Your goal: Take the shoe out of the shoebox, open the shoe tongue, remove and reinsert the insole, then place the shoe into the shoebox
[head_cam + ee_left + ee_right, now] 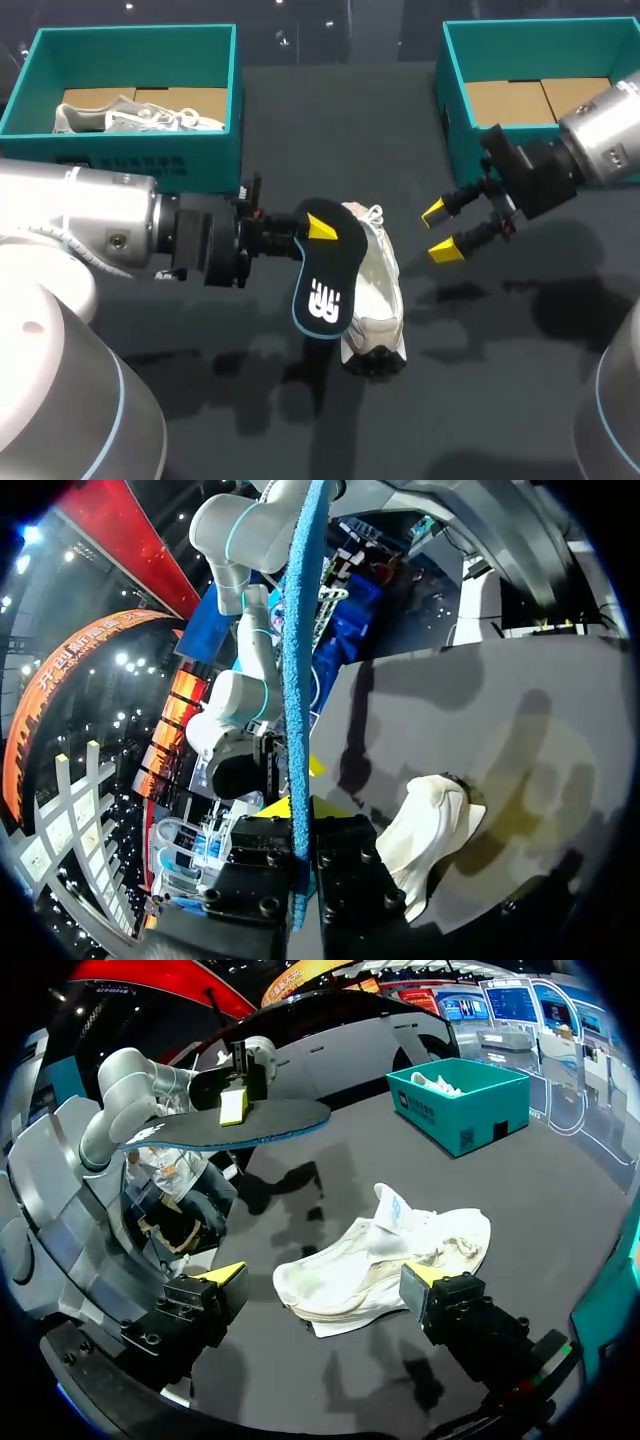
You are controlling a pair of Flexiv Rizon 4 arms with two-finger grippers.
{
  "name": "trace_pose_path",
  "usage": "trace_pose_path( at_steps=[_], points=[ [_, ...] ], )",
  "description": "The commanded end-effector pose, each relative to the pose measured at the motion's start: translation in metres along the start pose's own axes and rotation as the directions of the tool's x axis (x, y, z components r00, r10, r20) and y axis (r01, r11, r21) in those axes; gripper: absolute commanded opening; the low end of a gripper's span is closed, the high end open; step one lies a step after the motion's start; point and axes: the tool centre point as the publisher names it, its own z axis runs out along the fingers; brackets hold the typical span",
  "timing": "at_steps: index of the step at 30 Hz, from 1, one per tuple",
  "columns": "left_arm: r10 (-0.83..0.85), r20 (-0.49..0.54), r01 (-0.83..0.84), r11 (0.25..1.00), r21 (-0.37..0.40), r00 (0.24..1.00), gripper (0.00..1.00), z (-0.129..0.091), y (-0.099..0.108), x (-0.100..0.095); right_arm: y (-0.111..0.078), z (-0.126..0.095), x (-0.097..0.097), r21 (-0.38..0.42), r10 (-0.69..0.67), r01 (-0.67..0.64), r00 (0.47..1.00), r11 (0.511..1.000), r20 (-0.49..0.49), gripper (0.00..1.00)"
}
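A black insole (pixel 322 280) with a blue rim is held above the table, my left gripper (pixel 318 230) shut on its toe end. In the left wrist view the insole (pixel 298 670) shows edge-on, clamped between the fingers of the left gripper (pixel 300 800). The white shoe (pixel 376 300) lies on the dark table, just right of the insole. My right gripper (pixel 445 230) hangs open to the shoe's right, nothing between its fingers. From the right wrist, the shoe (pixel 385 1255) lies ahead of the open right gripper (pixel 325 1278), with the insole (pixel 240 1125) beyond it.
A teal shoebox (pixel 150 160) at the back left holds another pale shoe (pixel 130 118). A second teal shoebox (pixel 455 110) at the back right shows only its cardboard floor. My right arm passes in front of that box.
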Motion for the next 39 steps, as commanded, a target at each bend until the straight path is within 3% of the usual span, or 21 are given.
trace_pose_path(
  at_steps=[1, 7, 12, 15, 16, 27, 31, 39],
  points=[
    [0.001, -0.001, -0.001, 1.0, -0.004, 1.0, 0.0, -0.002, -0.003, 0.001, 0.001, 0.001, -0.002, 0.004, 0.001, -0.001, 1.0, 1.0, -0.003, 1.0],
    [-0.084, 0.013, 0.083, 0.996, 0.038, 0.996, 0.0, 0.0, -0.006, 0.007, -0.012, 0.02, 0.0, 0.098, -0.091, 0.085, 0.994, 0.992, 0.061, 1.0],
    [-0.175, 0.001, 0.175, 0.982, 0.065, 0.984, 0.0, 0.002, -0.006, 0.017, -0.026, 0.034, -0.001, 0.131, -0.142, 0.129, 0.985, 0.983, 0.097, 1.0],
    [-0.249, -0.001, 0.247, 0.961, 0.122, 0.969, 0.0, 0.005, -0.011, 0.021, -0.03, 0.042, 0.001, 0.165, -0.173, 0.149, 0.975, 0.975, 0.139, 1.0],
    [-0.283, -0.014, 0.282, 0.947, 0.153, 0.959, 0.0, 0.007, -0.014, 0.022, -0.033, 0.043, 0.0, 0.161, -0.179, 0.156, 0.974, 0.975, 0.14, 1.0],
    [-0.283, -0.014, 0.282, 0.947, 0.153, 0.959, 0.0, 0.007, -0.014, 0.022, -0.037, 0.038, 0.001, 0.137, -0.178, 0.16, 0.975, 0.978, 0.133, 1.0],
    [-0.327, -0.032, 0.326, 0.919, 0.22, 0.944, 0.0, 0.022, -0.014, 0.036, -0.042, 0.042, 0.0, 0.138, -0.219, 0.198, 0.963, 0.97, 0.154, 1.0],
    [-0.389, -0.053, 0.389, 0.886, 0.253, 0.92, 0.0, 0.042, -0.012, 0.053, -0.066, 0.057, -0.009, 0.17, -0.265, 0.236, 0.949, 0.957, 0.173, 1.0]
  ],
)
